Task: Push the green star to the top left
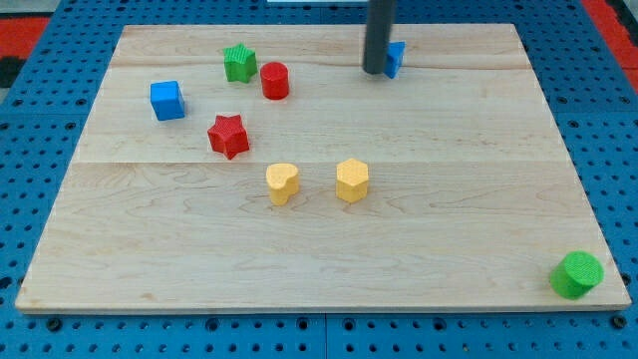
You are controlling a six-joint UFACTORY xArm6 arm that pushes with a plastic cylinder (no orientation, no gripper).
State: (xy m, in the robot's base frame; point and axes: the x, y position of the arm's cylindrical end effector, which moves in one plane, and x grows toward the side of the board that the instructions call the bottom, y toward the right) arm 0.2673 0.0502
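The green star (239, 63) sits near the view's top, left of centre, on the wooden board (449, 199). A red cylinder (275, 80) stands just right of it, almost touching. My tip (376, 71) is at the view's top, right of centre, well to the right of the green star. It stands right against a blue block (396, 58), which it partly hides, but I can make out that block's triangular shape.
A blue cube (167, 100) is at the left. A red star (228, 136) lies below the green star. A yellow heart (282, 183) and a yellow hexagon (352, 180) sit mid-board. A green cylinder (577, 274) stands at the bottom right corner.
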